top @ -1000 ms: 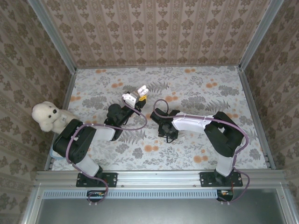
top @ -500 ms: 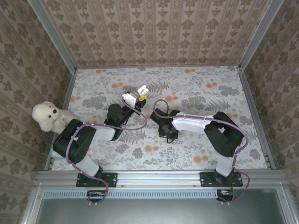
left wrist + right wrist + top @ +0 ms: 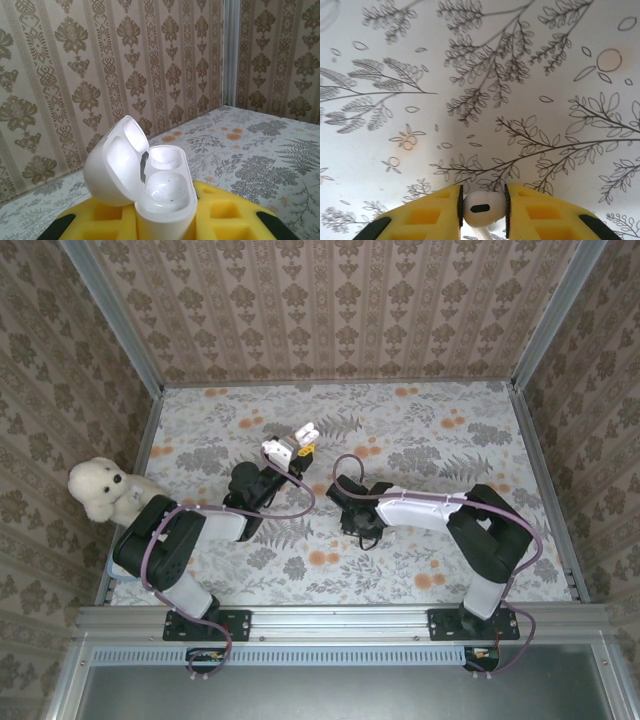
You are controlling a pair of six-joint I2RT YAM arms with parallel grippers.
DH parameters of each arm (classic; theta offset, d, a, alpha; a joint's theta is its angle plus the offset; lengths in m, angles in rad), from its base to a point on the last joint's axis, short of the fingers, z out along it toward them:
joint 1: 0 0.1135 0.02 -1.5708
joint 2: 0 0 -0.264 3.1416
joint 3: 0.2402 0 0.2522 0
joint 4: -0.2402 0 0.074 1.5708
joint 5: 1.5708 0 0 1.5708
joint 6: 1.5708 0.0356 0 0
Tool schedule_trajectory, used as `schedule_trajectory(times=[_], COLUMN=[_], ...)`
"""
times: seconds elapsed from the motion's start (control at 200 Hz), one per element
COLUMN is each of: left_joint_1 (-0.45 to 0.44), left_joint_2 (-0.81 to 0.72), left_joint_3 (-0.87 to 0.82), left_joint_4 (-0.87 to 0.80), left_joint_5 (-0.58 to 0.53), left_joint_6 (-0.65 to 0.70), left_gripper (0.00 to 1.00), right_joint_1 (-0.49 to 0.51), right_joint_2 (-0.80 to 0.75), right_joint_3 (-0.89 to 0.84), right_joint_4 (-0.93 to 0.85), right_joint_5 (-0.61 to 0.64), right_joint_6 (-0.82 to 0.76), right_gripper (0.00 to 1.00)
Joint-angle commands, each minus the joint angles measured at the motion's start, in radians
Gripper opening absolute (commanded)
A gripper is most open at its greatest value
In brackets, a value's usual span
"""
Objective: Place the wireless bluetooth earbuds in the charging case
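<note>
So the floral table (image 3: 450,440) is the biggest thing here, with a cream teddy bear (image 3: 98,490) parked at its left edge. The left gripper (image 3: 283,452) is clamped on the white charging case (image 3: 162,192), holding it up over the middle-left of the table. The case is glossy with a few dark specks in its two sockets. It sits upright in the yellow pads, mouth up, and its lid (image 3: 116,167) is flipped open to the left in the wrist view.

The right gripper (image 3: 482,212) is pointed down close to the cloth, jaws narrowed onto a white earbud (image 3: 482,204). It's a smooth rounded head with a dark oval slot facing the camera, stem running back along the fingers.
</note>
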Motion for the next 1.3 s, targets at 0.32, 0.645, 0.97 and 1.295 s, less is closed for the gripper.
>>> schedule_trajectory(times=[0.32, 0.645, 0.97, 1.295], left_joint_1=[-0.010, -0.032, -0.114, -0.182], left_joint_2=[-0.057, -0.070, -0.031, 0.027], left_joint_3=[0.069, 0.111, 0.177, 0.283], left_joint_4=[0.040, 0.038, 0.039, 0.040], left_joint_5=[0.088, 0.056, -0.067, -0.220], left_joint_6=[0.031, 0.119, 0.238, 0.288], left_gripper=[0.00, 0.00, 0.00, 0.00], right_joint_1=[-0.035, -0.138, -0.205, -0.217], right_joint_2=[-0.281, -0.459, -0.525, -0.500], right_joint_3=[0.001, 0.092, 0.151, 0.067], right_joint_4=[0.099, 0.230, 0.498, 0.885], right_joint_5=[0.129, 0.103, 0.016, -0.069], right_joint_6=[-0.128, -0.306, -0.403, -0.422], right_gripper=[0.26, 0.27, 0.27, 0.27])
